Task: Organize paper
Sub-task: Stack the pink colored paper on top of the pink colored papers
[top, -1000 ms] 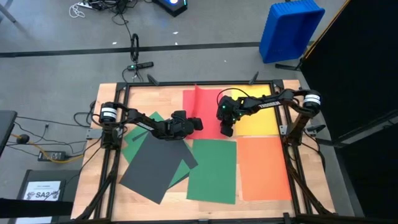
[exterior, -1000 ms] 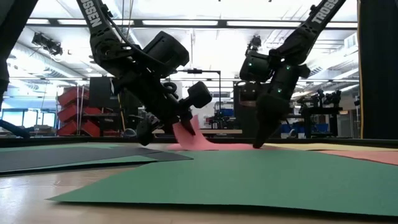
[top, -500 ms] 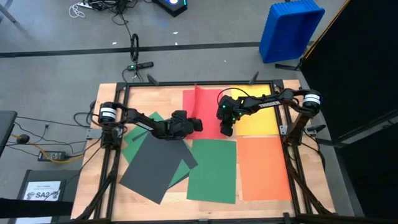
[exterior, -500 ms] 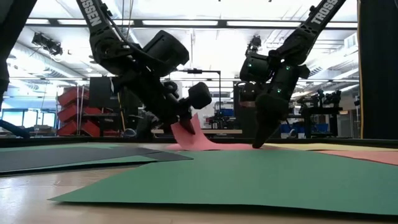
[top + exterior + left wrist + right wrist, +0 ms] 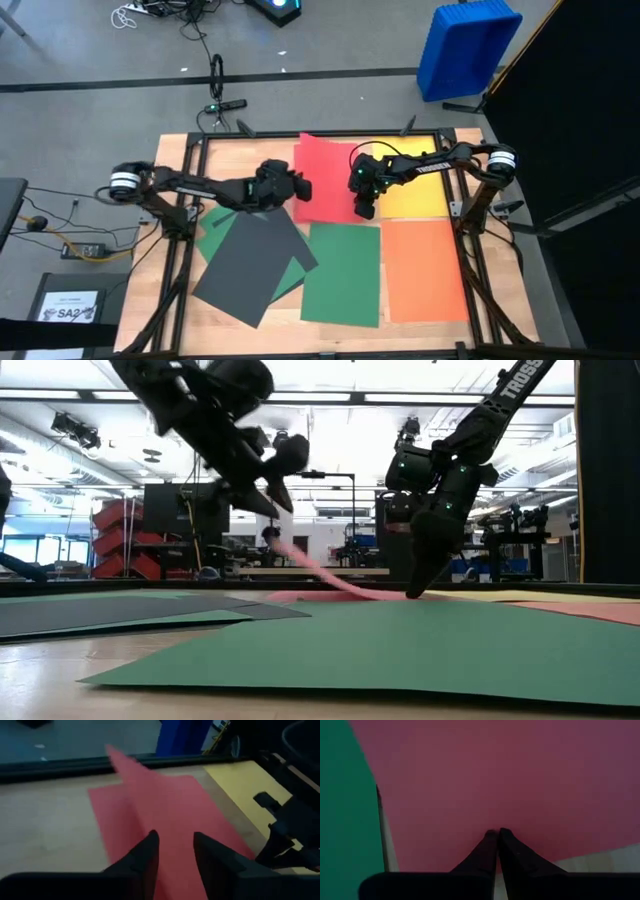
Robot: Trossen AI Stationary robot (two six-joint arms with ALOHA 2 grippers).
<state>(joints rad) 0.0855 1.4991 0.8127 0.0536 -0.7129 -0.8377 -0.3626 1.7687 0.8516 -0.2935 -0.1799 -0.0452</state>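
Red, thin and matte, the rectangular paper sheet (image 5: 328, 183) lay at the far middle of the wooden table (image 5: 255, 155), beside the yellow sheet (image 5: 418, 200) and above the green sheet (image 5: 343, 272). The right gripper (image 5: 364, 211), fingers pressed together, pinned its near right corner to the tabletop. The left gripper (image 5: 299, 187) hung at the sheet's left edge, fingers (image 5: 145, 854) apart and holding nothing, the paper's edge curling upward beneath it. Such paper looked light, floppy and easily creased; a pinch at an edge or corner would suit it best.
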